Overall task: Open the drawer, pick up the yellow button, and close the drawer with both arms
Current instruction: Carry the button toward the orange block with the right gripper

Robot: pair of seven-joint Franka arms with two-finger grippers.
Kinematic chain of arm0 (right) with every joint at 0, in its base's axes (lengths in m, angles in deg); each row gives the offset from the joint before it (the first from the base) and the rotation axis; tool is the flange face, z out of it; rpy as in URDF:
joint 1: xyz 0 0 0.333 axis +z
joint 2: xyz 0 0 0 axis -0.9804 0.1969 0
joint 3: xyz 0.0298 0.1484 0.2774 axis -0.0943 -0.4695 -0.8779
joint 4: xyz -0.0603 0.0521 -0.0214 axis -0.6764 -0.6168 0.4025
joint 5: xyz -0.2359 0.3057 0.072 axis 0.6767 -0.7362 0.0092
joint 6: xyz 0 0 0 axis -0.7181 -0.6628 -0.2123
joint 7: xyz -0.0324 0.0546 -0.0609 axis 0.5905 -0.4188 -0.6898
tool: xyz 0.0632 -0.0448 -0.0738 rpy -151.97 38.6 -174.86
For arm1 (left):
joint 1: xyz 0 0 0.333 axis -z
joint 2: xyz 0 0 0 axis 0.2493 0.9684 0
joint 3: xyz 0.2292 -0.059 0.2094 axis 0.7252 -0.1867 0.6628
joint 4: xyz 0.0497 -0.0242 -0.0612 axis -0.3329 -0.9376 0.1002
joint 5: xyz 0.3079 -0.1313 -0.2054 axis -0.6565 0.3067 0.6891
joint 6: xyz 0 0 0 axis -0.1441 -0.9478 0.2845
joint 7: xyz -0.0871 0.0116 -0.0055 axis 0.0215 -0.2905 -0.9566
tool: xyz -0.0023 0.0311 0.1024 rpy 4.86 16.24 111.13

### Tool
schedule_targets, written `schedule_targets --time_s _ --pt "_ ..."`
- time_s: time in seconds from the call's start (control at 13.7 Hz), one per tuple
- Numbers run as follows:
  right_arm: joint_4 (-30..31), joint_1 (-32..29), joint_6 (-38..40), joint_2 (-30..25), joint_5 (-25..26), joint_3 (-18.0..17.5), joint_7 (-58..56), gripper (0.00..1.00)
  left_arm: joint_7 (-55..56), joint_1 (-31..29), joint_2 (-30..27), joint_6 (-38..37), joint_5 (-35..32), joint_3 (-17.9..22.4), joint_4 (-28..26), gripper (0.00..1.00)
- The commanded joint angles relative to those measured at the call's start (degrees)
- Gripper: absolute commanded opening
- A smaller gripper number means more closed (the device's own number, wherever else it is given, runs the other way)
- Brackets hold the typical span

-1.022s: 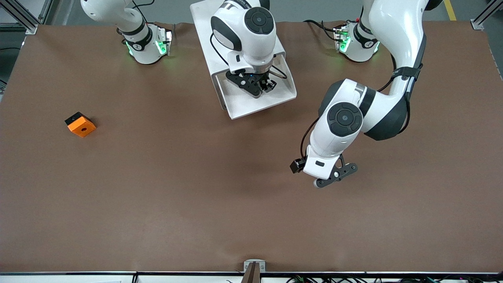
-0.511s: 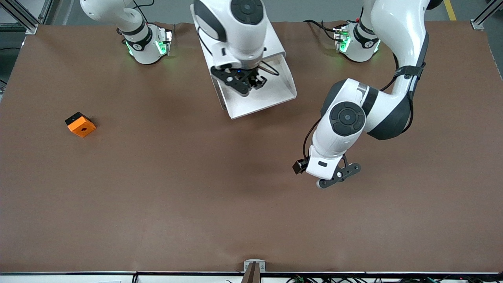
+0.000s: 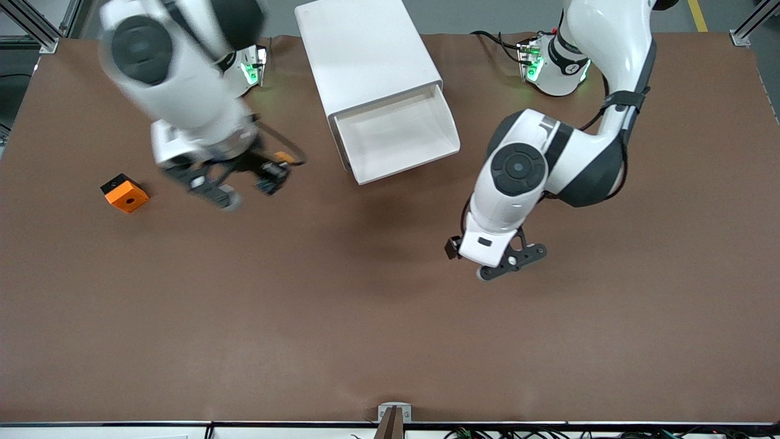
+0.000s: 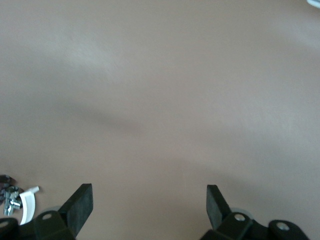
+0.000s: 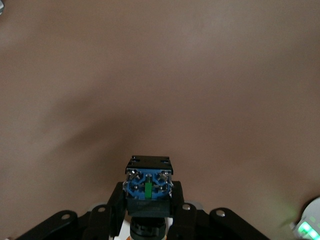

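Note:
The drawer (image 3: 396, 137) stands pulled out of the white cabinet (image 3: 365, 49), and its tray shows nothing inside. My right gripper (image 3: 241, 183) is up over the bare table between the cabinet and the orange block, blurred with motion. In the right wrist view it (image 5: 148, 200) is shut on the button (image 5: 148, 184), whose blue base with a green strip faces the camera and whose cap is hidden. My left gripper (image 3: 509, 261) hangs open and empty over the table, off the drawer's front toward the left arm's end. Its fingers (image 4: 80, 207) stand wide apart.
An orange block with a black hole (image 3: 125, 193) lies on the brown table (image 3: 365, 335) toward the right arm's end. A small white and black piece (image 4: 22, 202) shows at the edge of the left wrist view.
My right gripper has risen out of the drawer and swung toward the right arm's end of the table with the button in it. My left gripper has shifted slightly toward the drawer.

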Motion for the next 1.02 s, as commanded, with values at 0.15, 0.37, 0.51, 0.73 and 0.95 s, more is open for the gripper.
schedule_targets --time_s 0.15,0.37,0.51,0.73,0.95 --pt "0.85 -15.45 -0.27 0.02 0.03 -1.37 -26.25 0.00 -0.02 0.52 -2.85 -1.88 -1.45 -3.85 -3.78 1.00" --pt "0.85 -23.37 -2.98 3.09 0.56 -1.37 -43.22 0.00 -0.02 0.61 -3.12 -2.15 -1.45 -5.44 -5.19 1.00" --pt "1.55 -27.15 -4.13 4.59 2.12 -1.37 -48.16 0.00 -0.19 0.43 -3.55 -2.15 -1.53 -6.93 -6.94 1.00" --pt "3.05 -31.38 -7.55 6.52 4.86 -1.37 -54.51 0.00 -0.37 0.43 -4.70 -2.06 -1.45 -8.77 -8.96 1.00" --pt "6.99 -33.40 -12.37 7.50 5.13 -1.37 -54.69 0.00 -0.37 0.61 -4.70 -1.97 -1.53 -9.84 -10.02 1.00"
